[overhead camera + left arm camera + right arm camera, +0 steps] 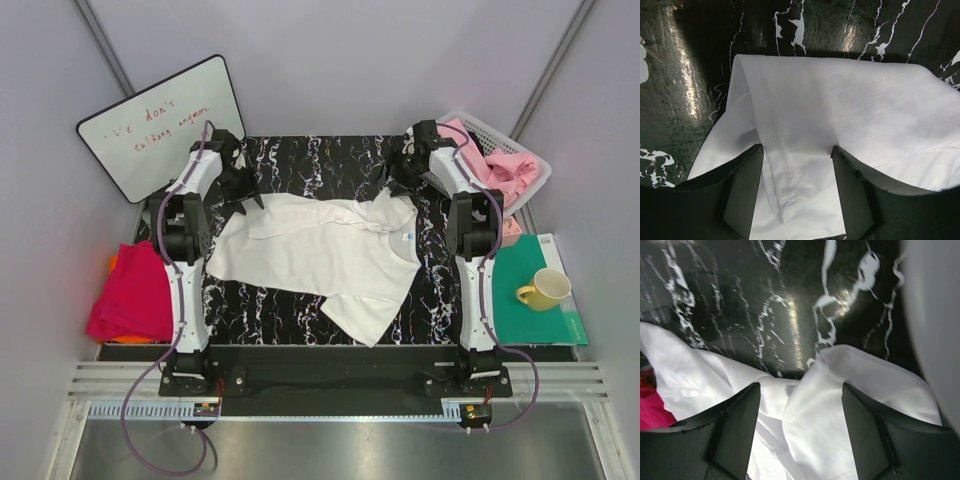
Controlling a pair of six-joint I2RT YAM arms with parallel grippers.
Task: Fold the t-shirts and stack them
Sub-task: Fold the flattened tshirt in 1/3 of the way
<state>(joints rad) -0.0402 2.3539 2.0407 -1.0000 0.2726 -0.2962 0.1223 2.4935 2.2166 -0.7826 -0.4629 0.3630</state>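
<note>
Robotics lab test cell, not a home. Left arm (185, 250) and right arm (472, 260) were bolted side by side by an aluminium rail (330, 408) at the near edge of a black marbled table (320, 160), with purple cables (126, 425) looping off the bases. Plain grey panel walls (330, 60) boxed it in. A whiteboard (165, 120) with red handwriting leaned at back left. Props sat at right: a white mesh basket (505, 138) and a yellow mug (545, 288) on a teal mat (525, 315).
</note>
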